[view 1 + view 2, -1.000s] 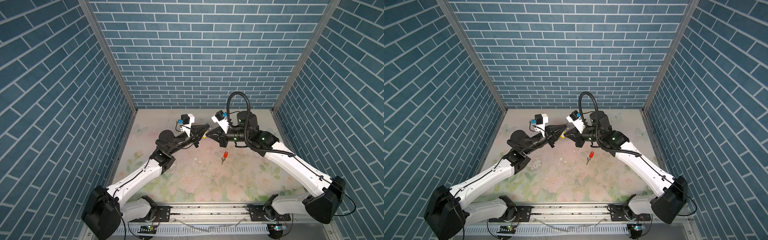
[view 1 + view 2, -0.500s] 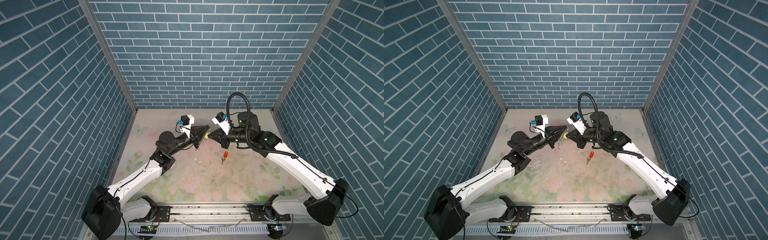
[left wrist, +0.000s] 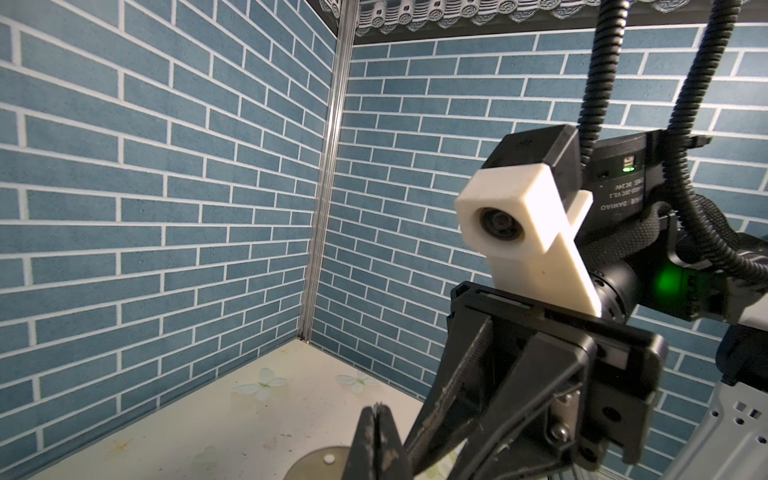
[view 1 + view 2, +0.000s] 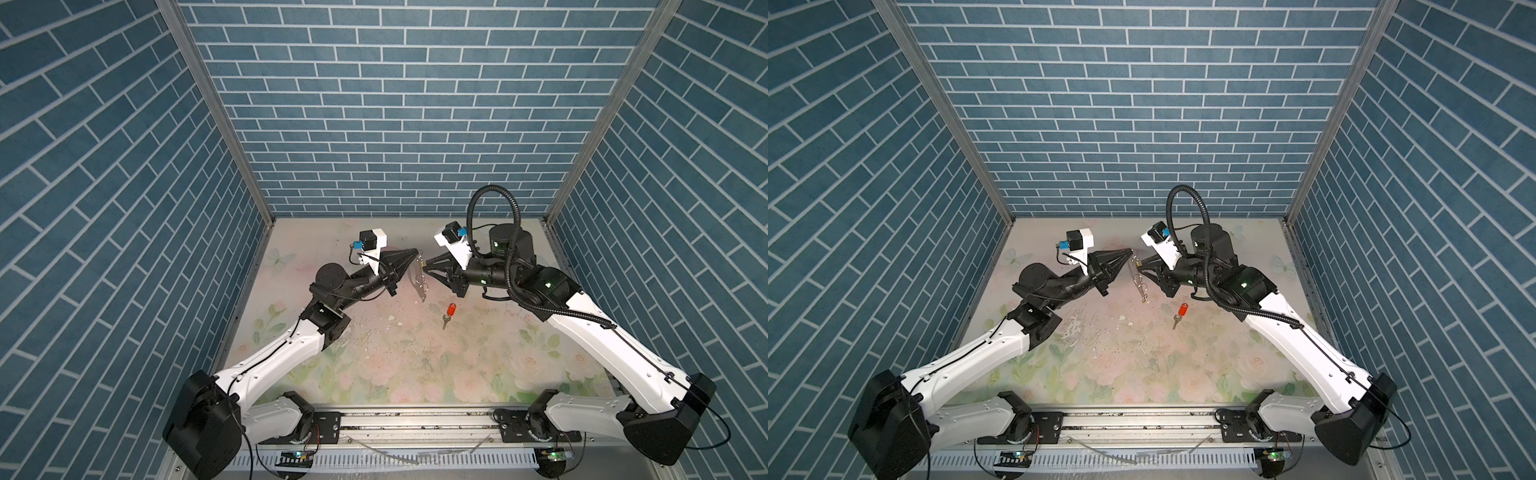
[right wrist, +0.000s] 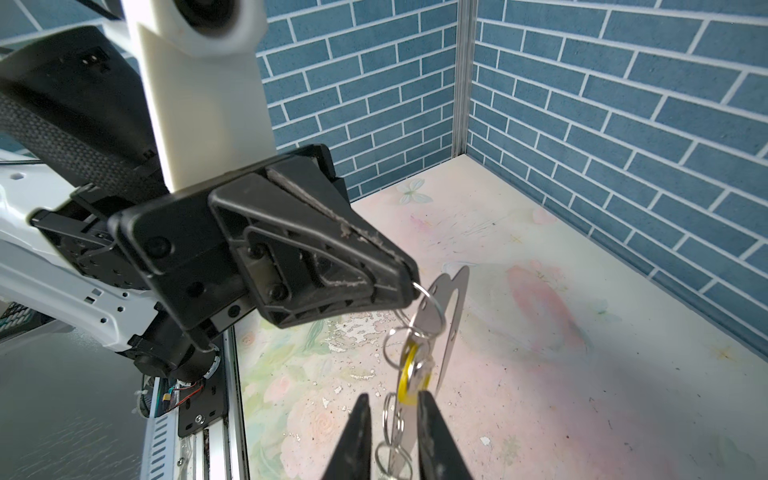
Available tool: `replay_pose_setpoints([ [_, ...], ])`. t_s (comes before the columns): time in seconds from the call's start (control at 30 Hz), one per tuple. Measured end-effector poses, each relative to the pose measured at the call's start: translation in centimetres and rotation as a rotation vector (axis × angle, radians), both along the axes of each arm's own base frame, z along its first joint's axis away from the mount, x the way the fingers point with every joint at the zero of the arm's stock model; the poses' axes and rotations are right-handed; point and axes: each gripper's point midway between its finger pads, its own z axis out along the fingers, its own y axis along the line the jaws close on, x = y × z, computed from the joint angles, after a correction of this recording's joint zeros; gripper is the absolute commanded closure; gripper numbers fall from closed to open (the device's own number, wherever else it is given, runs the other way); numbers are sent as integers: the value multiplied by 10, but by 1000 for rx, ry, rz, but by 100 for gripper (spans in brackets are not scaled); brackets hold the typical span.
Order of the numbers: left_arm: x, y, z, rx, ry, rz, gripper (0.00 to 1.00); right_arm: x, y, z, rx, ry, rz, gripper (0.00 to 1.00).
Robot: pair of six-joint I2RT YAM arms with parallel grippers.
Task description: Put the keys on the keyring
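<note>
Now that the jaws of the right gripper point(image 5: 392, 405) have been parted, the yellow-tagged key point(image 5: 409, 374) is left hanging from a ring of the keyring point(image 5: 457, 303), held aloft in the clamped left gripper point(image 5: 409, 282). The red-tagged key point(image 4: 450, 309) is seen lying on the table point(image 4: 374, 374), not yet threaded. "DAMIAO" can be read on a motor label point(image 3: 619, 199)

Both arms wear glossy white shells point(image 4: 282, 353) between rounded black joint housings point(image 4: 332, 276) and end in bulky black base blocks point(image 4: 203, 432). A black corrugated hose point(image 4: 494, 195) arches off the right arm. Each wrist carries a white printed camera bracket point(image 3: 528, 216) with a small blue plug point(image 4: 356, 245). One black motor can bears white "DAMIAO" lettering point(image 3: 619, 199) and a green light point(image 3: 667, 282). The left gripper point(image 5: 411, 282) has black, triangular, ribbed fingers point(image 5: 316, 257), scuffed grey, with black screws point(image 5: 158, 246).
</note>
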Motion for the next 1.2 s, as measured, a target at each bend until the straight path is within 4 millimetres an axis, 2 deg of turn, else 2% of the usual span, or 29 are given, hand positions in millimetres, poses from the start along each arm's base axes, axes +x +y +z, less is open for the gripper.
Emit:
replay_pose_setpoints([
  [0.33, -6, -3, 3, -17, -6, -63, 100, 15, -11, 13, 53, -13, -37, 78],
  [0.7, -12, -8, 1, -14, -3, -115, 100, 3, -3, 26, 123, 4, 61, 84],
  [0.97, -17, -7, 7, -31, -27, -134, 100, 3, 3, 23, 130, 25, 87, 86],
  [1.2, -18, -6, 12, -46, -38, -138, 100, 1, 5, 28, 155, 34, 108, 90],
])
